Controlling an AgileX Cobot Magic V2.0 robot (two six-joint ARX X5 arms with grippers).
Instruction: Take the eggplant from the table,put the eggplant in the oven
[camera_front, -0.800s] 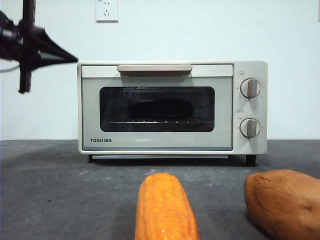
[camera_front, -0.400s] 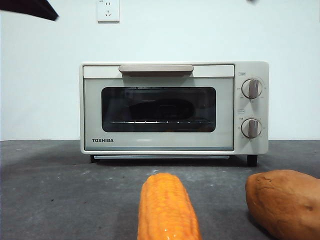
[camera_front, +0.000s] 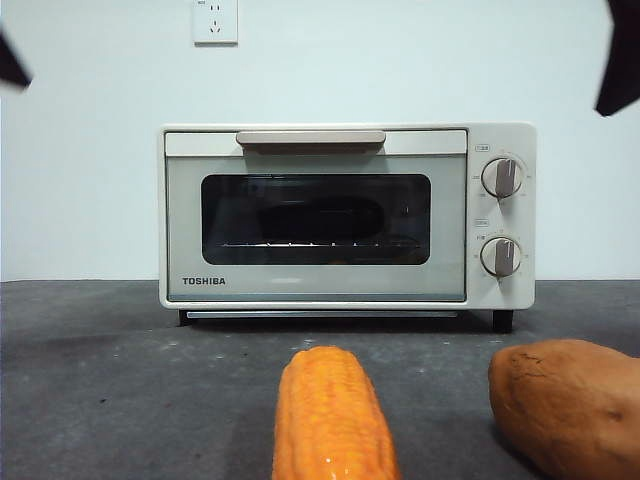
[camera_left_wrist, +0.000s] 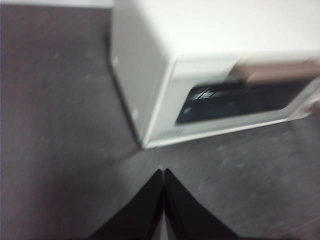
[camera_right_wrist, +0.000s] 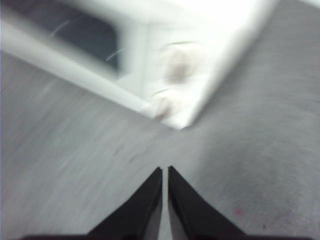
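The cream-white oven (camera_front: 315, 290) stands at the back of the table (camera_front: 120, 380) with its door closed. Behind the dark glass a long dark shape (camera_front: 320, 215) lies on the rack; it looks like the eggplant. My left gripper (camera_left_wrist: 163, 172) is shut and empty, hovering over the table off the oven's (camera_left_wrist: 145, 75) left front corner. In the front view it is only a black tip (camera_front: 10, 65) at the upper left edge. My right gripper (camera_right_wrist: 164, 170) is shut and empty too, above the table near the oven's (camera_right_wrist: 220, 45) knob side, a black tip (camera_front: 620, 60) at the upper right.
An orange corn cob (camera_front: 330, 420) lies at the front centre and a brown sweet potato (camera_front: 570, 410) at the front right. A wall socket (camera_front: 215, 20) sits on the white wall above the oven.
The left arm has moved sideways to the left edge of the front view. The right arm's black tip has come into view at the upper right. The oven and vegetables have not moved.
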